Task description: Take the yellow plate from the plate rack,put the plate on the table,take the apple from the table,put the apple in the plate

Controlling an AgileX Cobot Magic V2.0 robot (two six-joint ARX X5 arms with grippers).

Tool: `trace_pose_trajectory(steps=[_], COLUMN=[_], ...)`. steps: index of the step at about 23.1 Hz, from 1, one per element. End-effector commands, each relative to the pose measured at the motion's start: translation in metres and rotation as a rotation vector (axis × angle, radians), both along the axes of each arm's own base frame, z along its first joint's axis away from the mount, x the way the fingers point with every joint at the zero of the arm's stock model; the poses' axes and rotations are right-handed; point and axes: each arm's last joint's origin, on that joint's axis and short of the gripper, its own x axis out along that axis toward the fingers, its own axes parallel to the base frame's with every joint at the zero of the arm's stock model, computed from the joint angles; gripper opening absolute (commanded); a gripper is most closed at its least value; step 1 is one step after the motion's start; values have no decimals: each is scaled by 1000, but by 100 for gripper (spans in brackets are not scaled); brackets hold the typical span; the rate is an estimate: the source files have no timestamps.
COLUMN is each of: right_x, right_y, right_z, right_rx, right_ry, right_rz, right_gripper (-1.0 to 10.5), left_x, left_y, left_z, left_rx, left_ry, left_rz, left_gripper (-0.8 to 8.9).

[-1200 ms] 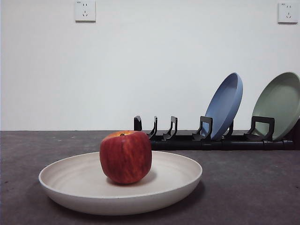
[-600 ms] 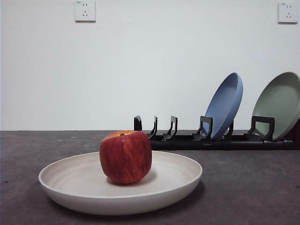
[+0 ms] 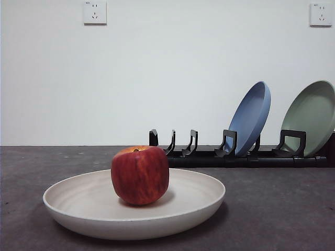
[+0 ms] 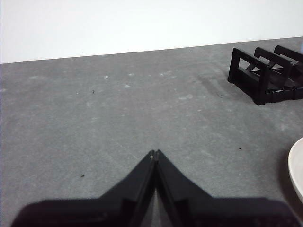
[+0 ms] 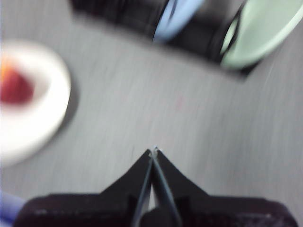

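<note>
Both end effectors are off the work: my left end effector (image 4: 155, 153) hangs over bare tabletop (image 4: 118, 109) with its jaws pressed together on nothing, the rack (image 4: 265, 75) off to one side and the plate's rim just in sight. My right end effector (image 5: 154, 150) is also closed and empty, above the tabletop between the plate and the rack; that view is blurred.

The apple (image 3: 140, 174) sits upright in the middle of the plate (image 3: 78, 201), which lies flat on the tabletop in front of the rack (image 3: 225, 154). A blue plate (image 3: 250, 117) and a green plate (image 3: 311, 117) lean in the rack's slots. By how things lie, I judge the task done.

If I had to take the apple again, I'd expect it firm, fairly heavy, smooth-skinned and prone to roll, so I'd close across its widest middle. The plate looks stiff and light, with a matte finish; its raised rim is the only place to pinch it.
</note>
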Motion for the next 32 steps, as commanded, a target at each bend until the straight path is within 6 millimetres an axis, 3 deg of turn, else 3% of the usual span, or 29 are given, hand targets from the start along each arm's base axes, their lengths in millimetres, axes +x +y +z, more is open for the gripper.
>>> trace_pose_trajectory(steps=[1,5,8,12,17,32], right_x=[10,20,22,23,23,23], right_y=[-6,-23,-32,-36,-41,-42], right_z=[-27,-97,-148,-177,-192,-192], right_rx=[51,138,183,196,179,188], right_ry=[-225,-516,-578,-560,-457,-462], right_rz=[41,-132,-223,-197,-212,-246], right_gripper=[1,1,1,1,1,1], left_x=[1,1,1,1,1,1], left_y=[0,0,0,0,0,0], left_z=[-3,-4,-4,-4,-4,-4], left_rx=[11,11,11,11,11,11], left_ry=[6,8,9,9,9,13], left_rz=[-2,-2,-2,-2,-2,-2], left_gripper=[-3,-4,-3,-3,-3,-4])
